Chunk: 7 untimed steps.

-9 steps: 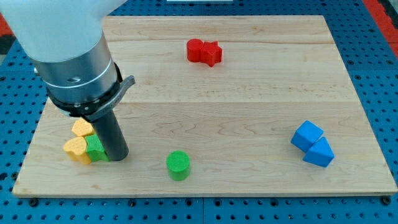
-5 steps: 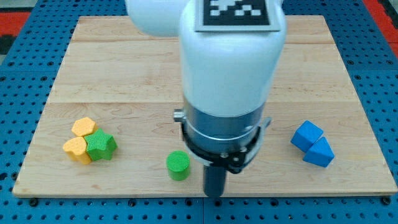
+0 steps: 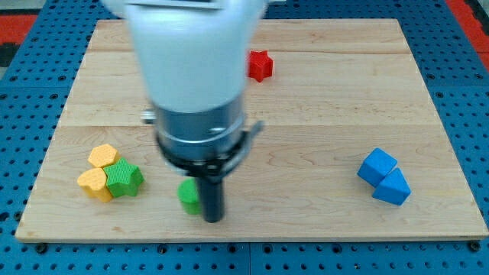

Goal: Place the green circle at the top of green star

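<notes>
Rod's tip (image 3: pixel 213 220) sits low on the pale wooden board (image 3: pixel 321 130), pressed against the right-hand side of the green circle, a small ribbed cylinder block (image 3: pixel 189 196). The rod hides part of the block, so the exact contact spot isn't clear, but they look touching.

Green star block (image 3: pixel 124 179) is to the view's left of the circle, near but apart, jammed against two yellow blocks (image 3: pixel 97 172) that sit on its left; their shapes are hard to make out.

My read of the step: the circle is being shoved leftward toward the star. A straight left push runs it into the star's lower right, not above it. Better to get the tip under the circle and push it up the board first, then come round its right side and slide it left until it sits just above the star. Keep contact centred, because a round block rolls off the rod easily. Don't clip the star or the yellows.

No claw on this arm, only the bare rod: nothing opens, nothing is held, it just touches the circle.

The red block (image 3: pixel 260 66) and two blue blocks (image 3: pixel 384 176) are well clear.
</notes>
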Available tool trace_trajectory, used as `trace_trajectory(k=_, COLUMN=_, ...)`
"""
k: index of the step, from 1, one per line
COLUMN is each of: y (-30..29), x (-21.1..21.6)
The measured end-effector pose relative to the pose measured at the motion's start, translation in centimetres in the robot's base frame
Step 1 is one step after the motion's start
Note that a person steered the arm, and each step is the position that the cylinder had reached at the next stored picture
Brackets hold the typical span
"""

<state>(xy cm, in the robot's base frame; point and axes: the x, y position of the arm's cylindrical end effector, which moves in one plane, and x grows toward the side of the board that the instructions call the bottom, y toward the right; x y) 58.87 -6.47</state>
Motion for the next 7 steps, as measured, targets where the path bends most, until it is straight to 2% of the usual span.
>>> trace_trajectory(k=1, y=-5.1, x=-3.7)
trace_trajectory(k=2, y=-7.3, x=-6.0)
trace_trajectory(k=3, y=-3.2, x=-7.2)
trace_trajectory(k=4, y=-2.2, x=-10.7)
trace_trajectory(k=7, y=-7.9, x=-9.5)
